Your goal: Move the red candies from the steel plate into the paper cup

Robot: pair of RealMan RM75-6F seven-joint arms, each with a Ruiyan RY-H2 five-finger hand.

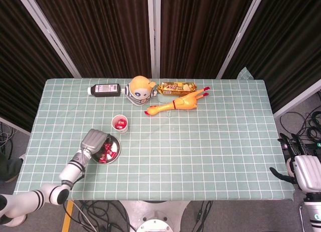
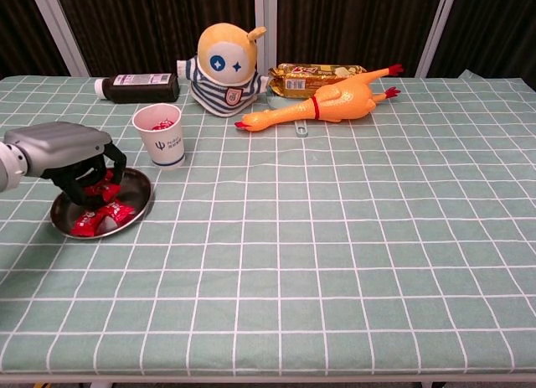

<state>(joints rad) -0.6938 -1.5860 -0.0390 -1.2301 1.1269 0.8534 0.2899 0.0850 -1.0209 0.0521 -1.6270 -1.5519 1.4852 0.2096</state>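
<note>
Checked tablecloth (image 2: 335, 237) — left hand (image 2: 71, 157) over steel plate (image 2: 141, 205), maybe touching candies (image 2: 105, 212).

The left hand (image 1: 95, 141) is over the left part of the steel plate (image 1: 116, 153), above the red candies (image 1: 106, 153). The paper cup (image 1: 120, 124), just behind the plate, has red candies inside. The right hand (image 1: 292, 157) is beside the table's (image 1: 210, 142) right edge, holding nothing.

A table under a pale green, white-gridded cloth (image 1: 210, 142) carries it all: near the left edge sit a round steel plate (image 2: 134, 210) and a white paper cup (image 2: 160, 137). Along the far edge lie a dark bottle (image 1: 105, 89), a yellow striped plush doll (image 1: 139, 89), a gold snack packet (image 1: 176, 86) and a yellow rubber chicken (image 1: 176, 103).
</note>
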